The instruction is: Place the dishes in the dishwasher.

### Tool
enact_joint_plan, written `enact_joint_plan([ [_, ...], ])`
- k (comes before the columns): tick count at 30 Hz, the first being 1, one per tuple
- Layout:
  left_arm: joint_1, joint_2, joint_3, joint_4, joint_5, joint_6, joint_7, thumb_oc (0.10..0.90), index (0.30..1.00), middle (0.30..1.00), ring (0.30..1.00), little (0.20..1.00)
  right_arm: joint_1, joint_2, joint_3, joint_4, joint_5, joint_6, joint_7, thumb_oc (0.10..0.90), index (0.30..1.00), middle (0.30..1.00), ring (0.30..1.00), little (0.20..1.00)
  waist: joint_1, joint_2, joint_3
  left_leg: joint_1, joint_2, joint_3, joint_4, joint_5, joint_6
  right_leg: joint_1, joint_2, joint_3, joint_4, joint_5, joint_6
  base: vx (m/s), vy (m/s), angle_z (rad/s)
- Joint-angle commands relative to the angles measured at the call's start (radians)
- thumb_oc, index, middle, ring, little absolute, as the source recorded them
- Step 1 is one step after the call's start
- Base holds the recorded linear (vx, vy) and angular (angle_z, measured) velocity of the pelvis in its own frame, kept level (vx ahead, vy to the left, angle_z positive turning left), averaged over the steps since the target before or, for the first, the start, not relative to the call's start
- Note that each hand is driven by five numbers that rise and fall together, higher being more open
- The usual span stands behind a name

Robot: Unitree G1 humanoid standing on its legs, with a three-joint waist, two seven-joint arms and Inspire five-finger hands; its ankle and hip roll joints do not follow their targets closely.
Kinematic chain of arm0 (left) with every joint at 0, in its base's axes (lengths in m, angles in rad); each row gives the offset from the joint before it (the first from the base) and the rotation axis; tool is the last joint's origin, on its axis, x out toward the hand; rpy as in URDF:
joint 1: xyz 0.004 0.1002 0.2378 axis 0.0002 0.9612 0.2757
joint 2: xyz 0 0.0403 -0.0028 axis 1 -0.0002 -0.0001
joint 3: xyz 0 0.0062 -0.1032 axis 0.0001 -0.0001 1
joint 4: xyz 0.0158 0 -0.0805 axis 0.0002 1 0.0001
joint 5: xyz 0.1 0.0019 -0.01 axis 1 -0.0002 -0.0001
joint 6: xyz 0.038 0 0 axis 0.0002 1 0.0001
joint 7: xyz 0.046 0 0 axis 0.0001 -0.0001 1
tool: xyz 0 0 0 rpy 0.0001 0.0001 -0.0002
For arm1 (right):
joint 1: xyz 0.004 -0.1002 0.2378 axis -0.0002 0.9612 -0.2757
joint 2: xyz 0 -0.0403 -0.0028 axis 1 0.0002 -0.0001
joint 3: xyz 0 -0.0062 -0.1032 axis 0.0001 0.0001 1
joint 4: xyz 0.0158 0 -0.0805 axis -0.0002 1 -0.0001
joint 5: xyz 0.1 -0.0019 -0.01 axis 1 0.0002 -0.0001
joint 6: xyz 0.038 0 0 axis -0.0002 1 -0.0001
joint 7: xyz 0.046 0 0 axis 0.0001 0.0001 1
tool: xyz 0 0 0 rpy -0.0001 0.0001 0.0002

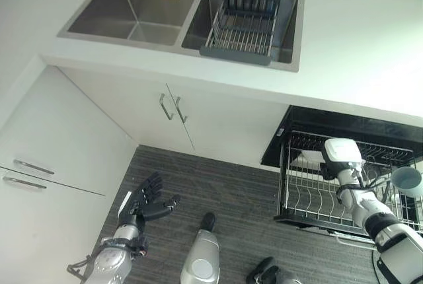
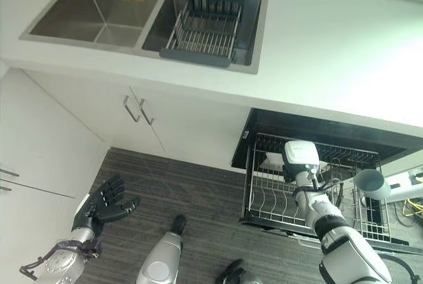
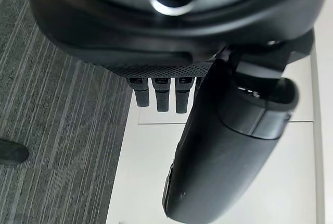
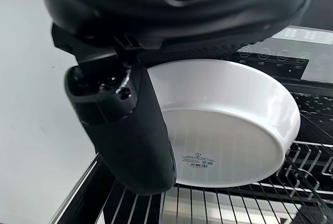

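The dishwasher's wire rack point(image 1: 310, 198) is pulled out below the counter on the right. My right hand point(image 1: 340, 158) hovers over its back left part. In the right wrist view, a white bowl point(image 4: 229, 125) sits tilted on edge just above the rack wires, my thumb point(image 4: 130, 130) pressed against its underside and my fingers behind it. Part of the bowl point(image 2: 271, 160) shows beside the hand. A grey cup point(image 1: 406, 179) stands at the right end of the rack. My left hand point(image 1: 149, 201) hangs open over the floor at the lower left, holding nothing.
A double sink point(image 1: 132, 13) is set in the white counter at the top, with a grey drainer basket point(image 1: 241, 26) in its right basin. White cabinet doors with metal handles point(image 1: 170, 107) stand below it. The floor point(image 1: 218, 185) is dark and striped.
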Motion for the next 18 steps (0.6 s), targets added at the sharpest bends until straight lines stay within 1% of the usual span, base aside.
enact_joint_plan([
  [1,-0.031,0.085,0.029,-0.102,0.019,-0.112,0.022,0.800,0.900,0.900,0.900,0.900,-0.130,-0.101,0.013,-0.001,0.053,0.027,-0.102,0.400,0.300,0.300,0.300,0.300,0.008,-0.014,-0.036,-0.043,0.018,-0.008,0.084,-0.141,0.010,0.079,-0.016,0.096,-0.141,0.055,0.134,-0.06,-0.020,-0.01],
  [3,-0.034,0.087,0.026,-0.101,0.013,-0.113,0.022,0.800,0.900,0.900,0.900,0.900,-0.140,-0.104,0.012,0.003,0.051,0.022,-0.102,0.400,0.300,0.300,0.300,0.300,0.007,-0.013,-0.030,-0.051,0.019,-0.009,0.084,-0.140,0.010,0.072,-0.017,0.098,-0.141,0.056,0.134,-0.06,-0.016,-0.01],
  [5,-0.048,0.090,0.015,-0.097,-0.002,-0.114,0.025,0.800,0.900,0.900,0.900,0.900,-0.164,-0.098,0.019,0.020,0.066,0.023,-0.117,0.400,0.300,0.300,0.300,0.300,0.009,-0.005,-0.014,-0.068,0.018,-0.011,0.084,-0.137,0.010,0.057,-0.017,0.102,-0.141,0.057,0.133,-0.09,-0.006,-0.01],
  [8,-0.058,0.089,0.010,-0.098,-0.017,-0.112,0.034,0.800,0.900,0.900,0.900,0.900,-0.187,-0.096,0.023,0.027,0.070,0.025,-0.112,0.400,0.300,0.300,0.300,0.300,0.007,0.001,0.001,-0.082,0.017,-0.010,0.084,-0.135,0.011,0.041,-0.018,0.108,-0.141,0.060,0.131,-0.07,0.013,-0.04],
  [9,-0.068,0.084,0.006,-0.093,-0.023,-0.115,0.042,0.800,0.900,0.900,0.900,0.900,-0.209,-0.090,0.028,0.037,0.084,0.030,-0.109,0.400,0.300,0.300,0.300,0.300,0.006,0.010,0.015,-0.098,0.016,-0.010,0.084,-0.131,0.012,0.025,-0.020,0.114,-0.141,0.061,0.129,-0.09,0.025,-0.05],
  [12,-0.082,0.081,-0.003,-0.092,-0.030,-0.116,0.051,0.800,0.900,0.900,0.900,0.900,-0.232,-0.084,0.032,0.056,0.105,0.036,-0.110,0.400,0.300,0.300,0.300,0.300,0.004,0.023,0.030,-0.116,0.014,-0.010,0.084,-0.127,0.012,0.006,-0.024,0.119,-0.141,0.063,0.128,-0.09,0.029,-0.04],
  [15,-0.099,0.081,-0.014,-0.083,-0.043,-0.121,0.051,0.800,0.900,0.900,0.900,0.900,-0.262,-0.077,0.042,0.081,0.118,0.030,-0.095,0.400,0.300,0.300,0.300,0.300,-0.001,0.039,0.052,-0.141,0.011,-0.008,0.084,-0.120,0.011,-0.023,-0.029,0.126,-0.141,0.069,0.127,-0.09,0.029,-0.07],
  [17,-0.103,0.080,-0.017,-0.082,-0.045,-0.120,0.050,0.800,0.900,0.900,0.900,0.900,-0.273,-0.074,0.047,0.089,0.123,0.030,-0.083,0.400,0.300,0.300,0.300,0.300,-0.003,0.044,0.056,-0.148,0.009,-0.008,0.084,-0.118,0.011,-0.034,-0.029,0.131,-0.141,0.070,0.125,-0.06,0.028,-0.05],
  [18,-0.104,0.078,-0.017,-0.083,-0.045,-0.121,0.050,0.800,0.900,0.900,0.900,0.900,-0.275,-0.074,0.049,0.090,0.125,0.029,-0.080,0.536,0.505,0.505,0.505,0.505,-0.004,0.046,0.058,-0.151,0.010,-0.007,0.084,-0.117,0.011,-0.037,-0.030,0.132,-0.141,0.070,0.125,-0.06,0.030,-0.02],
])
